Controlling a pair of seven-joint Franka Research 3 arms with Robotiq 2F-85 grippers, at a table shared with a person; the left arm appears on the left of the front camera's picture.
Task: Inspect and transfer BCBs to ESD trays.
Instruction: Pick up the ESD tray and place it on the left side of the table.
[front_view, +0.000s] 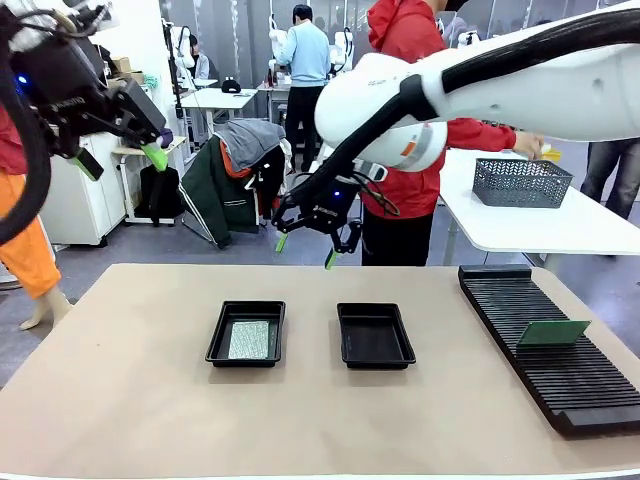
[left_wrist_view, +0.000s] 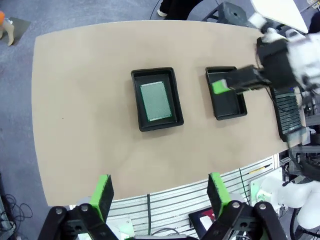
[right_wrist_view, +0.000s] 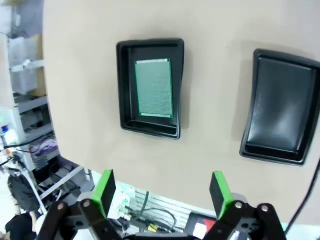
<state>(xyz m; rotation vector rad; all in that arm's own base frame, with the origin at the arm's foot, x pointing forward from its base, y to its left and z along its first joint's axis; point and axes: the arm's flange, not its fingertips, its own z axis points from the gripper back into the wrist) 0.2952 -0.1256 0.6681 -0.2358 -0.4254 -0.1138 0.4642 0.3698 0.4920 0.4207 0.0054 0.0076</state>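
Both released: right gripper (front_view: 305, 250) mid-frame, left gripper (front_view: 122, 160) upper left. Reach lower right for the BCB (front_view: 553, 333) slotted in the rack (front_view: 560, 385); pinch its top edge squarely, lift straight, lay flat in the empty ESD tray (front_view: 375, 336).

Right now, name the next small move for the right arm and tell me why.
Probably swing the right gripper, open and empty above the table's far side, over to the upright board standing in the black rack. The left tray already holds a flat board, the right tray lies empty, and the racked one seems next to transfer.
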